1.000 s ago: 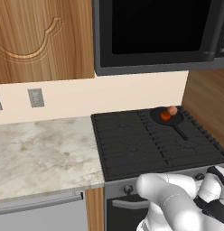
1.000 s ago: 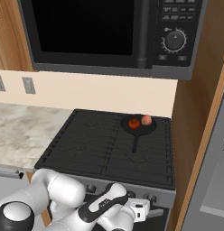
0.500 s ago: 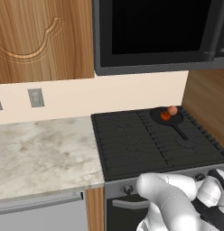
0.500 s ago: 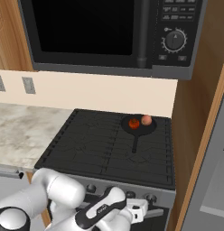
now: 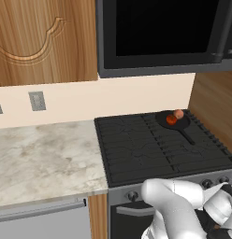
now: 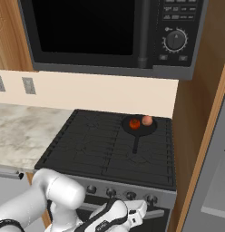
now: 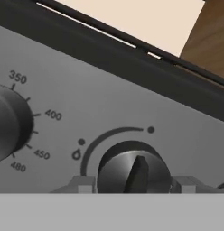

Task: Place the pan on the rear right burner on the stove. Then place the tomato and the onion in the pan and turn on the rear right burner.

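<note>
Look at the stove (image 5: 136, 154). The pan (image 5: 173, 122) sits on the rear right burner (image 6: 144, 131), at about 1 o'clock on the black top in the left base view. Its thin handle points toward the front of the stove, near 5 o'clock from the pan.

Inside the pan you see two little balls. The tomato (image 5: 171, 120) is the red one, and the onion (image 5: 178, 114) is the pale pink one. They are just beside each other, and the onion is closer to the back wall. In the right base view the tomato (image 6: 134, 123) is at 9 o'clock from the onion (image 6: 147, 120).

Your claw (image 7: 132, 185) is down low at the grey front of the stove. In the hand view, a round dark knob (image 7: 134, 171) sits right between the two finger tips (image 7: 82, 185). One tip is at 9 o'clock of the knob and one is at 3 o'clock. The claw is partly open around the knob, but you cannot tell if the tips are touching it. A bigger dial (image 7: 10, 122) with numbers is at 9 o'clock, well apart from the claw.

The pale stone table (image 5: 43, 158) lies at 9 o'clock of the stove.
</note>
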### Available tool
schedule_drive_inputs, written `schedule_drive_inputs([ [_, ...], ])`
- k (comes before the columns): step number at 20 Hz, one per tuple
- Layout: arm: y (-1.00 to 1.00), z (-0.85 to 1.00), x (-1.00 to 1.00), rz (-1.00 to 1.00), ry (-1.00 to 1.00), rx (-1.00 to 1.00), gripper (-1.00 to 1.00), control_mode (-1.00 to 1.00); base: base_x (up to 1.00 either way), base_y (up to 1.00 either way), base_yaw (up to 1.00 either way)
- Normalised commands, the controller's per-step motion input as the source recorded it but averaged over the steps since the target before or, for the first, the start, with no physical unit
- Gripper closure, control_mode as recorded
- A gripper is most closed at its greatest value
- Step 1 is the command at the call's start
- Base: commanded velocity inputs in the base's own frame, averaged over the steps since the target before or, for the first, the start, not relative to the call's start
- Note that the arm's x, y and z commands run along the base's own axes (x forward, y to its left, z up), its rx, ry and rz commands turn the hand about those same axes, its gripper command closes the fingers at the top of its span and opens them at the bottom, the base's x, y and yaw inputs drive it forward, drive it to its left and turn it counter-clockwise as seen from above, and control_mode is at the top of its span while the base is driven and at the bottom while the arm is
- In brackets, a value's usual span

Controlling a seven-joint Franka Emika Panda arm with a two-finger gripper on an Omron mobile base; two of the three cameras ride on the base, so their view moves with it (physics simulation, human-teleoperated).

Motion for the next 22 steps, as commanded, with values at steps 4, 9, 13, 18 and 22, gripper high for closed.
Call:
schedule_drive_inputs([
  [4, -0.01, 0.0, -0.14, 0.0, -0.07, -0.14, 1.0, -1.0, 0.0, 0.0, 0.0],
  [9, -0.1, 0.04, -0.17, 0.0, -0.04, -0.15, 1.0, -1.0, 0.0, 0.0, 0.0],
  [13, -0.12, 0.02, -0.23, -0.01, 0.0, -0.16, 1.0, -1.0, 0.0, 0.0, 0.0],
  [18, -0.1, 0.0, -0.24, -0.04, 0.0, -0.16, 1.0, -1.0, 0.0, 0.0, 0.0],
  [22, -0.15, 0.0, -0.19, -0.08, 0.0, -0.17, 1.0, -1.0, 0.0, 0.0, 0.0],
])
